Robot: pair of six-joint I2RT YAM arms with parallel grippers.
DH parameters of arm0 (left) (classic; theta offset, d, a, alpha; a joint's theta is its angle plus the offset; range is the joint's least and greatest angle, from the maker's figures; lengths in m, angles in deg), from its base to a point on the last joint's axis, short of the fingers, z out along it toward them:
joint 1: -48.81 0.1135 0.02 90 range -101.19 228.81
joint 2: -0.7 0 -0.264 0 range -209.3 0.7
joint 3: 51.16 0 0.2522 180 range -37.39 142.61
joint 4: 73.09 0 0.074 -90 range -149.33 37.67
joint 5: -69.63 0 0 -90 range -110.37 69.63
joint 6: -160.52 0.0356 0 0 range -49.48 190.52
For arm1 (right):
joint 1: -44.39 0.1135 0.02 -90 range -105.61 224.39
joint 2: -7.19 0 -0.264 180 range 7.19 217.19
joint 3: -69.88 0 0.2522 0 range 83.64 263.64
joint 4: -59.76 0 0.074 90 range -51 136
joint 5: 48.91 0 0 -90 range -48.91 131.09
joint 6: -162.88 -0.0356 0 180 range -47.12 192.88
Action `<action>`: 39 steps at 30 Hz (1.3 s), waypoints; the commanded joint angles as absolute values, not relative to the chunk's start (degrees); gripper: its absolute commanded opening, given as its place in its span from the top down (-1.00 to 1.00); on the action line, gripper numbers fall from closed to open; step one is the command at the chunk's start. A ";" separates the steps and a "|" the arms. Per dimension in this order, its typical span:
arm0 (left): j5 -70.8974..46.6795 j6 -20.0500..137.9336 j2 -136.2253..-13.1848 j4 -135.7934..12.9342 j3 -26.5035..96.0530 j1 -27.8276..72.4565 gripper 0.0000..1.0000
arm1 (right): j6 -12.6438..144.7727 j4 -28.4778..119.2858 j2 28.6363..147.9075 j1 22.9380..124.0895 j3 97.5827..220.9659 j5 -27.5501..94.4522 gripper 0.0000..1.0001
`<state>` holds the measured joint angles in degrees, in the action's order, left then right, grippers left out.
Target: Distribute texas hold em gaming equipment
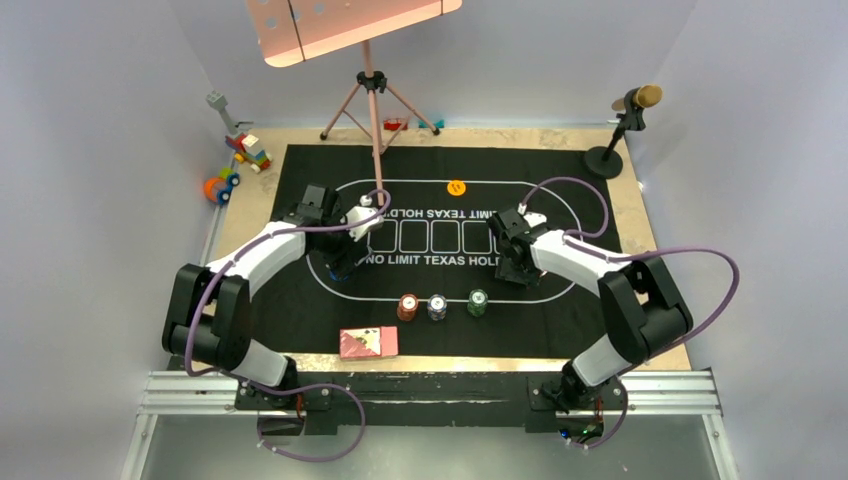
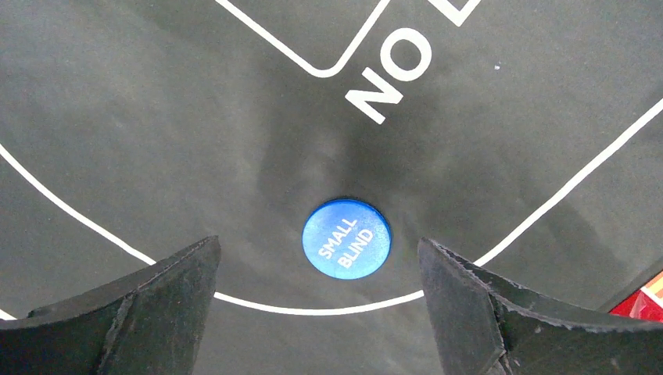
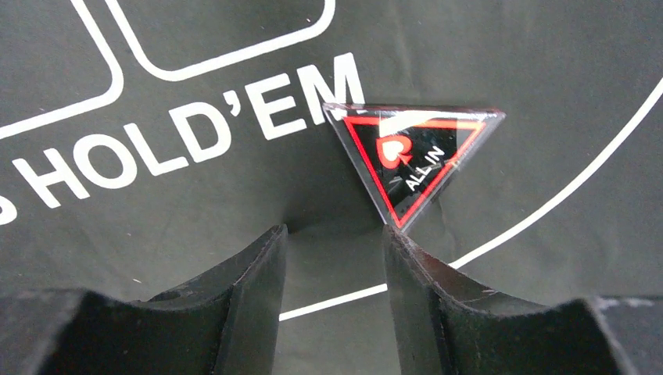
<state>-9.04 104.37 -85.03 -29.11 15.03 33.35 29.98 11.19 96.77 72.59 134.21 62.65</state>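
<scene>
Found the black felt mat (image 1: pixel 320 165) spread under both grippers, its white lettering running past the fingertips. Saw the left gripper (image 2: pixel 318 243) low over it, jaws spread wide and gripping nothing. Saw the right gripper (image 3: pixel 333 230) low over the mat too, jaws apart by a narrow gap with only bare felt in it.

Spotted the pink-red card box (image 1: pixel 368 343) flat on the mat behind the left gripper, toward the arm bases (image 1: pixel 285 395) and a little to that gripper's right. Counted three chip stacks in a row between the two grippers and nearer the bases than either: red stack (image 1: pixel 407 306), grey stack (image 1: pixel 438 307), green stack (image 1: pixel 477 302), the green one closest to the right gripper.

Noted the blue disc (image 2: pixel 346 238) marked SMALL BLIND lying flat just ahead of the left gripper's fingertips, centred on the gap between them and touching neither. Noted the triangular ALL IN marker (image 3: pixel 413 156) — black with red edging — flat just ahead of the right gripper, off toward the finger on the right of the wrist view, its nearest corner at that fingertip; could not tell whether touching. Made out the orange disc (image 1: pixel 456 186) well beyond both grippers, about midway between them.
</scene>
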 commanded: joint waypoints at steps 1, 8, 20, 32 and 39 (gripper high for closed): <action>-8.79 106.21 -85.18 -31.82 14.50 33.02 -0.99 | 28.84 10.78 93.12 72.33 133.65 63.23 -0.01; -13.02 108.20 -86.53 -32.39 14.03 31.76 -0.92 | 31.44 11.02 88.55 73.54 138.24 61.64 0.01; -22.68 109.02 -89.72 -34.38 14.17 30.19 -0.94 | 35.26 14.89 87.73 81.28 143.77 61.24 -0.01; -28.98 109.19 -92.19 -37.04 14.02 30.27 -0.99 | 38.80 17.95 84.86 81.78 142.42 58.70 -0.01; -25.65 108.05 -86.86 -34.40 14.17 31.06 -0.99 | 44.04 19.65 86.20 83.43 144.55 55.47 -0.04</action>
<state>-26.15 107.82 -89.82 -36.10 13.70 30.20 39.84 17.29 86.30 82.10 141.86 57.80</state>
